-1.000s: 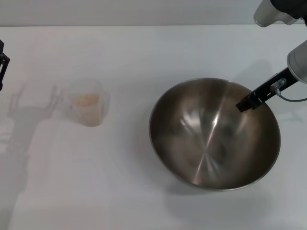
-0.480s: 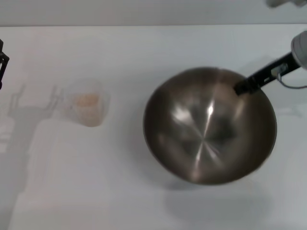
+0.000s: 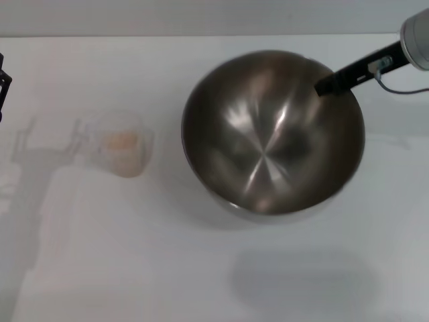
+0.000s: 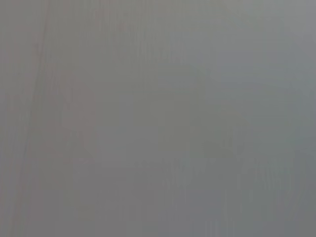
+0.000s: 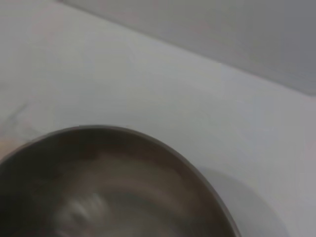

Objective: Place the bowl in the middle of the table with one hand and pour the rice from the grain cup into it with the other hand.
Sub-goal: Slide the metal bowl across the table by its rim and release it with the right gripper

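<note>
Right end effector (image 3: 330, 84): I see its dark finger over the far right rim of the bowl (image 3: 268, 144), tip inside the rim. It looks clamped on the rim, with the bowl carried clear of the worktop (image 3: 201, 282); the bowl's shadow falls separately on the white surface, nearer the robot than the bowl. The bowl hangs mostly to the left of and nearer than that end effector, its shiny inside facing up and nothing in it.

Right wrist view: the bowl's rim (image 5: 148, 140) arcs across the picture, white worktop (image 5: 123, 74) beyond it. This arm's own fingers do not show there.

Grain cup (image 3: 120, 144): standing upright on the worktop, well apart from the bowl, far to the left of the right end effector. Pale rice (image 3: 123, 141) sits inside it.

Left end effector (image 3: 3, 84): only a dark sliver at the left edge of the head view, well left of the cup; I cannot tell its state. Left wrist view shows only flat grey.
</note>
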You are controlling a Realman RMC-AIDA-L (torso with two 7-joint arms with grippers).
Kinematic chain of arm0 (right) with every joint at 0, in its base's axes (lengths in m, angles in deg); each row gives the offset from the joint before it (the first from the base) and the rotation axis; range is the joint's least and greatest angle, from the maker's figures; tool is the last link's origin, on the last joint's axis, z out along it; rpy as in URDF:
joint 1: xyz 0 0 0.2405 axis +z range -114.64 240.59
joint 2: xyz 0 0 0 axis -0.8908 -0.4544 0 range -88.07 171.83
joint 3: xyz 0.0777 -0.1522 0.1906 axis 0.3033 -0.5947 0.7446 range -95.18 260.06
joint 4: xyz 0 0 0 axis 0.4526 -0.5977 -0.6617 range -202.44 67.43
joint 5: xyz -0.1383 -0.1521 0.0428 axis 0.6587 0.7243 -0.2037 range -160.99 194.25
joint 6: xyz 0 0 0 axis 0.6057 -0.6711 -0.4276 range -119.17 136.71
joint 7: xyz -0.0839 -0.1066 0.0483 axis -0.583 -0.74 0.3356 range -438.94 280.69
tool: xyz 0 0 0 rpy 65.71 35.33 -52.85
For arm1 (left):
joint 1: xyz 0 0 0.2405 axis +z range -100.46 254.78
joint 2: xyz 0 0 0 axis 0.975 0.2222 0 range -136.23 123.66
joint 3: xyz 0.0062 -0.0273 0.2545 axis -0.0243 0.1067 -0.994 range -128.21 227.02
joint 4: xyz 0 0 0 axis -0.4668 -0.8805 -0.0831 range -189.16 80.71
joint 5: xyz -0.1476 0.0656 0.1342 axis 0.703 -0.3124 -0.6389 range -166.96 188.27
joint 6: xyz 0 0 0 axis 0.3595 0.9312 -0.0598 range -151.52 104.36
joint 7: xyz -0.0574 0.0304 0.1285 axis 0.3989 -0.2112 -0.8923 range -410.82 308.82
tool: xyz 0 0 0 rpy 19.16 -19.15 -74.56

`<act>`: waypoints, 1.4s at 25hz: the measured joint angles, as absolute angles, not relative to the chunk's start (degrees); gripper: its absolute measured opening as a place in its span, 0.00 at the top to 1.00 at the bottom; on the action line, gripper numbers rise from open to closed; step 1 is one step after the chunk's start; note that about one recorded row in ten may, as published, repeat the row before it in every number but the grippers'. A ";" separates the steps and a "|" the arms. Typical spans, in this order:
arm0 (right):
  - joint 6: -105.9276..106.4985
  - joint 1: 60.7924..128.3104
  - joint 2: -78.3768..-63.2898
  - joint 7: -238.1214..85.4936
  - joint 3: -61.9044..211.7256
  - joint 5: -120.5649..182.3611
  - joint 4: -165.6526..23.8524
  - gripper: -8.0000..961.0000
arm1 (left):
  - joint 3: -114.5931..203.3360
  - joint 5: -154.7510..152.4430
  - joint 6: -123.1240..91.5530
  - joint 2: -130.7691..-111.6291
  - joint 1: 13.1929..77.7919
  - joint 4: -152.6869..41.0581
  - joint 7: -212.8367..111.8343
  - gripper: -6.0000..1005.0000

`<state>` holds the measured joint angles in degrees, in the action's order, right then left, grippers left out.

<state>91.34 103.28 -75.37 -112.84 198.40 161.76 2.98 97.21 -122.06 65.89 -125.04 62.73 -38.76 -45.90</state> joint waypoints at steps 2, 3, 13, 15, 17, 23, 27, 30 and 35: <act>89.19 103.86 -75.37 -112.89 198.43 160.89 1.42 0.97 | 97.21 -122.06 65.92 -125.03 62.70 -38.76 -45.90 0.20; 88.30 104.27 -75.36 -113.00 198.44 160.23 0.30 0.97 | 97.21 -122.06 65.93 -125.03 62.61 -38.75 -45.96 0.20; 82.44 110.32 -75.16 -114.28 197.77 158.46 -12.46 0.97 | 97.21 -122.06 65.89 -125.10 62.12 -38.75 -46.12 0.21; 82.37 110.89 -75.12 -114.02 197.75 158.81 -13.40 0.97 | 97.21 -122.06 65.87 -125.11 62.12 -38.79 -46.13 0.21; 82.53 111.08 -75.08 -113.42 197.75 159.73 -13.61 0.97 | 97.21 -122.06 65.87 -125.11 62.12 -38.79 -46.13 0.21; 83.17 111.17 -75.05 -110.86 197.75 163.95 -13.72 0.96 | 97.21 -122.06 65.82 -125.11 62.04 -38.80 -46.17 0.21; 83.19 111.06 -75.02 -110.82 197.75 164.09 -13.80 0.96 | 97.21 -122.06 65.81 -125.11 61.68 -38.88 -46.24 0.22; 83.16 111.14 -75.02 -111.10 197.65 163.87 -13.93 0.96 | 97.22 -122.06 65.80 -125.09 61.36 -39.13 -46.15 0.22; 82.65 111.66 -75.12 -111.20 196.91 163.64 -13.98 0.92 | 97.21 -122.06 65.80 -125.03 61.25 -39.21 -46.21 0.22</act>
